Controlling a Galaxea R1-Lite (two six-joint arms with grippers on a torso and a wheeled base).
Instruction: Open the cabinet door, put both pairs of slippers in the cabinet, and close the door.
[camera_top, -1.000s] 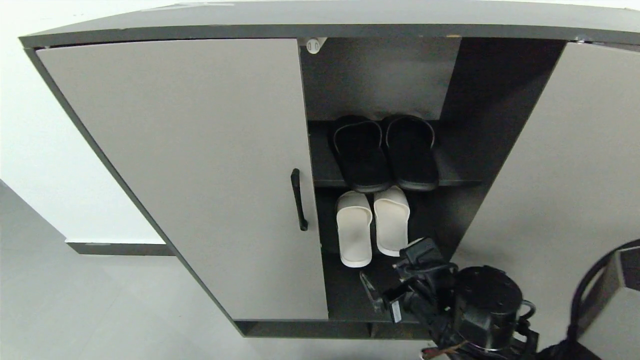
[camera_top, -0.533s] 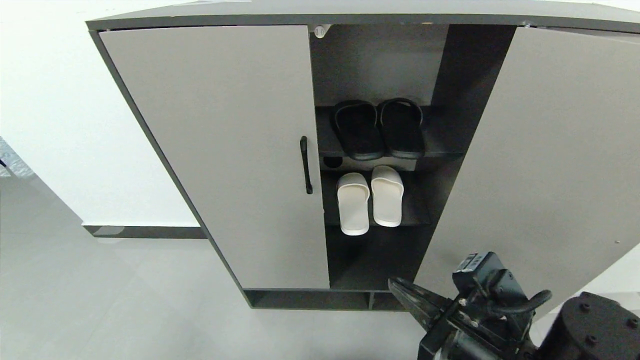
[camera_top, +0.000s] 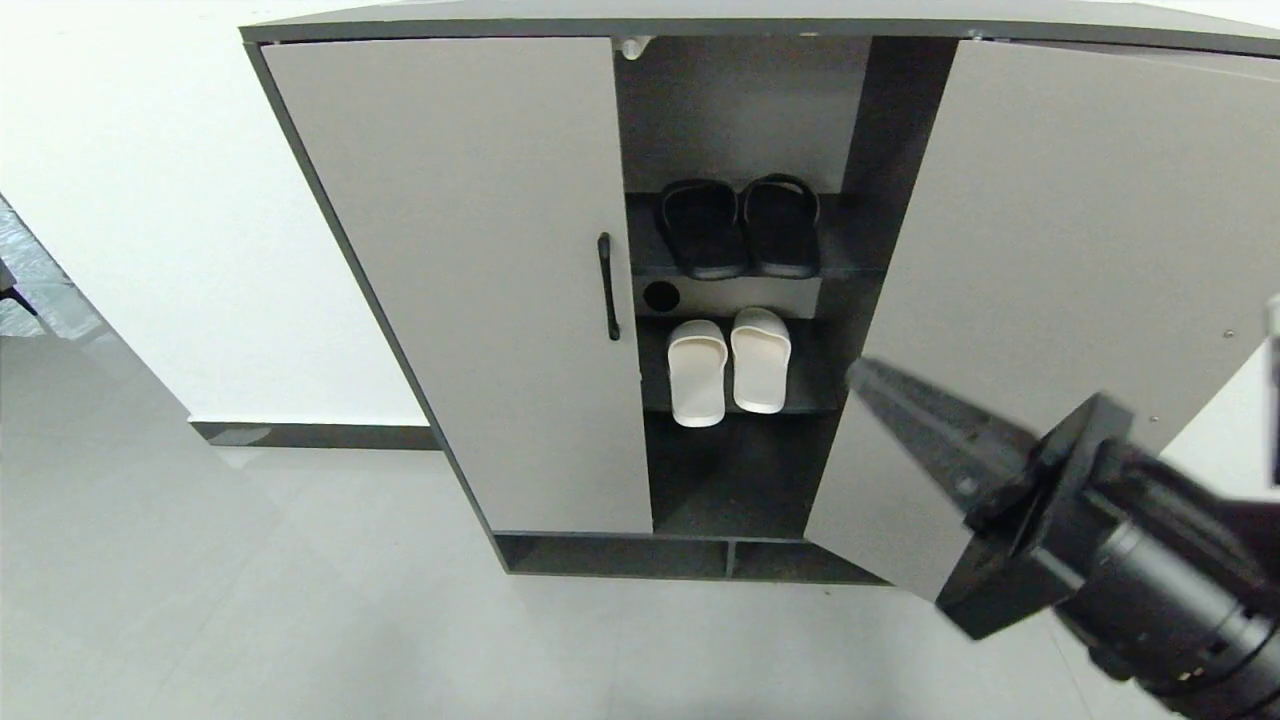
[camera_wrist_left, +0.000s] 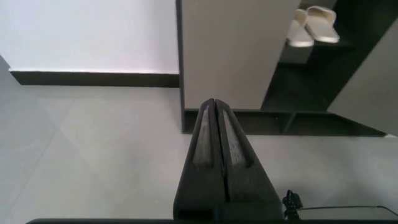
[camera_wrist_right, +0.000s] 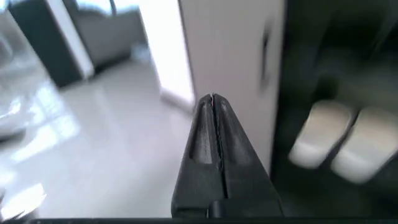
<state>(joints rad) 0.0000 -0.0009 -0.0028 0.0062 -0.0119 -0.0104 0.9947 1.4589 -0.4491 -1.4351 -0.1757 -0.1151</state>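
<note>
The dark cabinet (camera_top: 740, 30) stands with its left door (camera_top: 480, 270) closed and its right door (camera_top: 1050, 250) swung open. A black pair of slippers (camera_top: 740, 230) lies on the upper shelf, and a white pair of slippers (camera_top: 728, 370) lies on the shelf below. My right gripper (camera_top: 862, 372) is shut and empty, held in the air in front of the open door's inner edge. In the right wrist view this gripper (camera_wrist_right: 212, 98) points toward the white slippers (camera_wrist_right: 345, 146). My left gripper (camera_wrist_left: 214, 102) is shut and empty, low over the floor before the cabinet, with the white slippers (camera_wrist_left: 314, 25) far beyond it.
The closed left door carries a black vertical handle (camera_top: 605, 287). Grey floor (camera_top: 300, 600) spreads wide and bare in front of the cabinet. A white wall with a dark skirting (camera_top: 310, 435) runs to the left. The cabinet's bottom compartment (camera_top: 730, 490) holds nothing.
The head view has pulled back, so the cabinet looks smaller and farther. My right gripper has come out of the cabinet's lower opening and risen in front of the open door.
</note>
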